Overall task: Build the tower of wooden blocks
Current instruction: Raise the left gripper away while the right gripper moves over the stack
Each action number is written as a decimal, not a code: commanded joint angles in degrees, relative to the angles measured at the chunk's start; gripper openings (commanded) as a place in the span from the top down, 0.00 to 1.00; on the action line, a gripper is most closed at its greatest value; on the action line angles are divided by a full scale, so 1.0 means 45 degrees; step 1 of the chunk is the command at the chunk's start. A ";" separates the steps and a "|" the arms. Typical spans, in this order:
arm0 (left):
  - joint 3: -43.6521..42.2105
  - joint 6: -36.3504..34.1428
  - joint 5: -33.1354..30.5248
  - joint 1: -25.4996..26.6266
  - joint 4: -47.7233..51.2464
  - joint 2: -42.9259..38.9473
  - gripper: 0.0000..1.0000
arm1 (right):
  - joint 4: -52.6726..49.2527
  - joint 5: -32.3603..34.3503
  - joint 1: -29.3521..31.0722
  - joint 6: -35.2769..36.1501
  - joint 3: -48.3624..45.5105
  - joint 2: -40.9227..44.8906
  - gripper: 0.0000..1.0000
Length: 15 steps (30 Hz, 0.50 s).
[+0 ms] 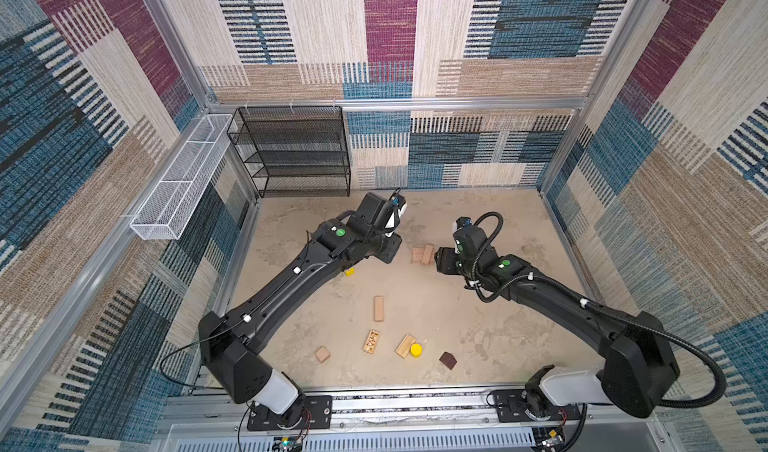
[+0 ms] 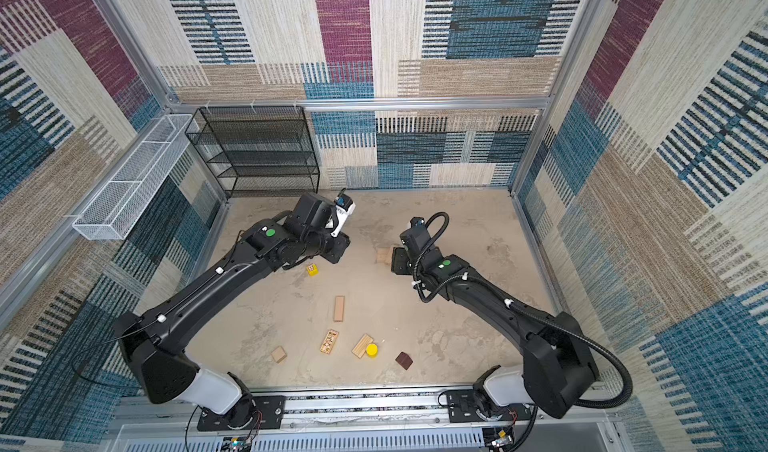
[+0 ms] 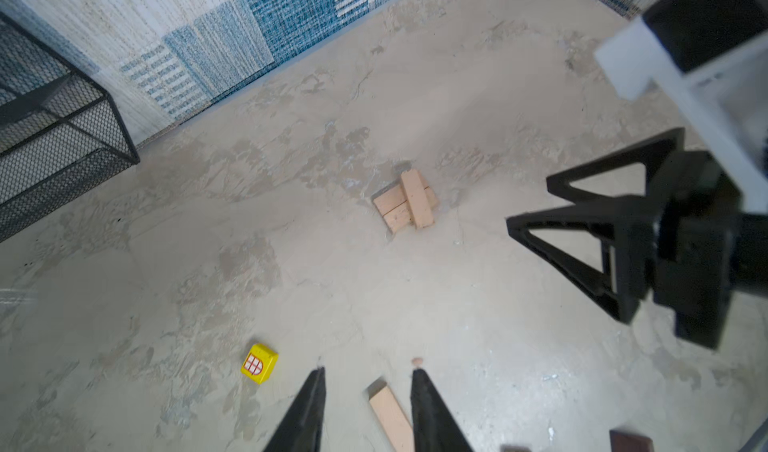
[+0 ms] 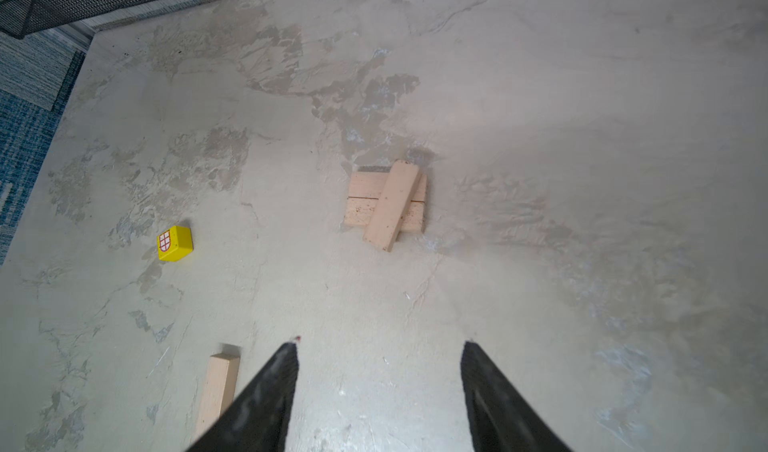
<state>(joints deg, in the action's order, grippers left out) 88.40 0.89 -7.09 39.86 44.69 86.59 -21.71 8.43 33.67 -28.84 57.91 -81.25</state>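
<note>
Tower (image 4: 361,188): far-mid bench (image 4: 582,96), between my 2 tools. It has 2 base planks side by side, touching, w/ 1 top plank (image 4: 390,208) laid skew across them.
Right tool (image 4: 382,341): jaws wide apart, empty; I hover near the tower.
Left tool (image 3: 369,371): jaws narrower, gap clear, nothing held; it sits over a loose plank (image 3: 390,416).
Risk 1: the top plank overhangs the base at one end, and I cannot tell if it lies flat. The next layer may rock or slide off.
Risk 2: a low pass w/ my right tool could clip that overhang & scatter the base.
Risk 3: both my arms crowd mid bench; reaching for the same block could mean a collision.
Risk 4: the cylinder (image 1: 416,349) is just beside the striped plank (image 1: 405,346), and I judge that grabbing one may knock the other.
Risk 5: the yellow cube (image 4: 174,244) & brown block (image 1: 447,360) lie well apart from the tower, so the carry is long & a weak grip could drop them.
</note>
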 commanded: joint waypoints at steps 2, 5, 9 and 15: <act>-0.0749 -0.0540 0.0219 -0.0088 -0.0987 -0.0775 0.59 | 0.0760 -0.0190 0.0002 -0.0656 0.0795 -0.1499 0.32; -0.0758 -0.0665 0.0242 -0.0227 -0.0983 -0.0892 0.59 | 0.1170 -0.0141 -0.0007 -0.1090 0.0973 -0.2211 0.31; -0.0787 -0.0495 0.0440 -0.0494 -0.0824 -0.0799 0.59 | 0.1490 0.0435 -0.0003 -0.1404 0.1015 -0.2780 0.31; -0.0753 -0.0277 0.0848 -0.0594 -0.0689 -0.0653 0.58 | 0.1224 0.0653 -0.0004 -0.1312 0.1817 -0.3898 0.30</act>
<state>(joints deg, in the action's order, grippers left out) 84.95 -0.58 -5.04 37.43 41.78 83.57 -17.43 10.11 33.63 -34.00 64.49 -97.17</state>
